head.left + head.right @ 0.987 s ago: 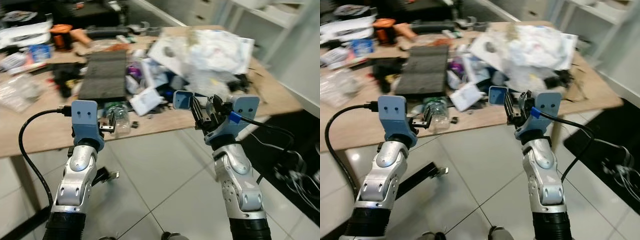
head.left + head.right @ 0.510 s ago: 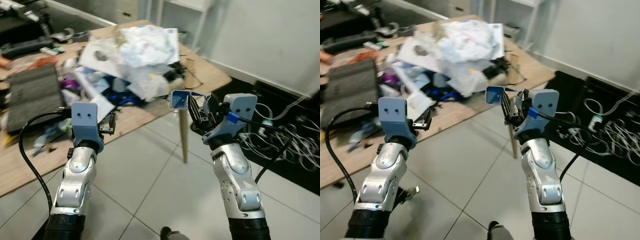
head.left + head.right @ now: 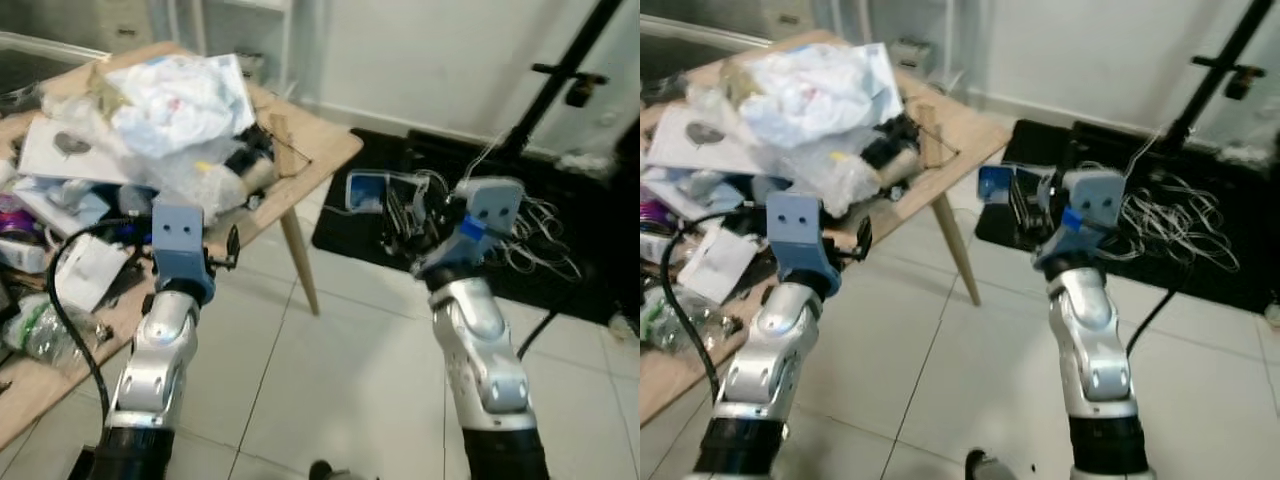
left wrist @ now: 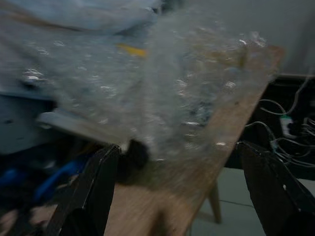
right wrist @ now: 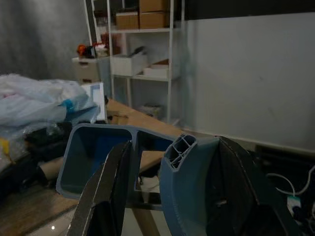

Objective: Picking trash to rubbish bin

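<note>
Right gripper (image 3: 400, 205) is holding up a blue plastic piece (image 3: 365, 190), centre of the left eye frame, over the black mat (image 3: 560, 270) and its tangled cables (image 3: 530, 235). In the right wrist view the two black fingers (image 5: 106, 196) are pinching the blue plastic piece across its thin wall, next to a ribbed, hollow section. It is looking like a stiff moulded offcut, open like a small tray; probably light, smooth-sided, so likely to slide if the pinch loosens. The wall edge is the sensible place to grip, and that is where it is being held.

Left gripper (image 4: 182, 196) is hanging with fingers spread wide, nothing between them, pointing at the wooden table (image 3: 320, 150) corner and a heap of clear bubble wrap (image 4: 197, 93). That heap, with white crumpled plastic bags (image 3: 180, 95), is filling the upper left of the eye frames. A crushed clear bottle (image 3: 35, 325) is lying at the table's near edge, lower left.

I am seeing no bin; judging the carry as under way.
</note>
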Tool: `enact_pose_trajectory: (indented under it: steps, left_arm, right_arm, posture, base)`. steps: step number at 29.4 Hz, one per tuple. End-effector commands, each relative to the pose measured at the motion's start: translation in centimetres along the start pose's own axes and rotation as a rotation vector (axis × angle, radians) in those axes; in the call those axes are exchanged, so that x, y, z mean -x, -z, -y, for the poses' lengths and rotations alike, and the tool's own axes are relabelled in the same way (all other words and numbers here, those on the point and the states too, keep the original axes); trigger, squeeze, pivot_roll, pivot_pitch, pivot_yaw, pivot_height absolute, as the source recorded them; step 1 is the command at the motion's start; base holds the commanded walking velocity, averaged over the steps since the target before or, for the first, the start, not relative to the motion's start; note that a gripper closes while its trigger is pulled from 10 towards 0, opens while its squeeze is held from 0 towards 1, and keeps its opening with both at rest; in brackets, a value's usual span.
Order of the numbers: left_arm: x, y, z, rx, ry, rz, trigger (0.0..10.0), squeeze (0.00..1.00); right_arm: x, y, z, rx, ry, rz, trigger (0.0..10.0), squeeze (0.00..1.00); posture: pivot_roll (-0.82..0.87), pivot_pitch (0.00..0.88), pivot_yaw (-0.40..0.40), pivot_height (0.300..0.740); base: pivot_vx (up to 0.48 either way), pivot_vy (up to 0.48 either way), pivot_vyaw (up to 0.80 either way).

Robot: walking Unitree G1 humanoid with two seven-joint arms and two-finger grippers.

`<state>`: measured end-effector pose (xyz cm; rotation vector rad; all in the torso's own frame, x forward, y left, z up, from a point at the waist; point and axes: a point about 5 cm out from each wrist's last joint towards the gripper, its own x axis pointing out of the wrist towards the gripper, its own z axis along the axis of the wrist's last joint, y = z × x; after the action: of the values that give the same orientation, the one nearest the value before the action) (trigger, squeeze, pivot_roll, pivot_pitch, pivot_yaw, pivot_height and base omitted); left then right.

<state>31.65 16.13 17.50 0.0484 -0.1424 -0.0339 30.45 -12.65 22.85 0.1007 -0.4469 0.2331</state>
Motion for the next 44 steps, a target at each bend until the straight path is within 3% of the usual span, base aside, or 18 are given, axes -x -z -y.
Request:
enact_pose_trajectory:
  steps: [1,16,20,23,27,35,40,44]
  left_arm:
    - [0.2,0.5,0.0,0.006,-0.001,-0.022,10.0,0.00]
    - [0.6,0.9,-0.3,0.000,0.009,-0.031,10.0,0.00]
    - [0.7,1.1,-0.9,-0.014,-0.006,-0.040,10.0,0.00]
    - [0.7,1.2,-1.6,-0.028,-0.029,-0.045,10.0,0.00]
    - [0.7,1.4,-2.1,-0.039,-0.046,-0.053,10.0,0.00]
    - [1.1,1.9,-1.9,-0.043,-0.040,-0.069,10.0,0.00]
    - [1.1,2.3,-1.9,-0.048,-0.038,-0.083,10.0,0.00]
    - [1.1,2.9,-2.2,-0.058,-0.042,-0.106,10.0,0.00]
  right_arm:
    - [0.2,0.2,0.2,-0.003,0.002,-0.008,10.0,0.00]
    - [0.8,0.4,1.7,0.030,0.102,-0.029,10.0,0.00]
    - [1.7,1.4,4.2,0.109,0.263,-0.105,10.0,0.00]
    - [3.5,2.8,7.6,0.120,0.480,-0.195,10.0,0.00]
    - [5.1,4.5,9.2,0.119,0.550,-0.306,10.0,0.00]
    - [8.3,8.8,8.9,0.054,0.575,-0.512,10.0,0.00]
    - [8.8,9.7,8.7,0.047,0.553,-0.540,10.0,0.00]
    - [9.6,11.7,7.8,0.010,0.452,-0.614,10.0,0.00]
  posture:
    - [0.01,0.192,-0.022,0.740]
    - [0.00,0.197,-0.020,0.740]
    - [0.01,0.198,-0.025,0.740]
    - [0.01,0.198,-0.025,0.740]
    - [0.01,0.198,-0.025,0.740]
    - [0.01,0.194,-0.026,0.740]
    - [0.01,0.201,-0.025,0.740]
    - [0.02,0.199,-0.027,0.740]
  base:
    - [0.000,0.000,-0.80]
    - [0.000,0.000,-0.80]
    - [0.000,0.000,-0.80]
    - [0.000,0.000,-0.80]
    - [0.000,0.000,-0.80]
    - [0.000,0.000,-0.80]
    - [0.000,0.000,-0.80]
    - [0.000,0.000,-0.80]
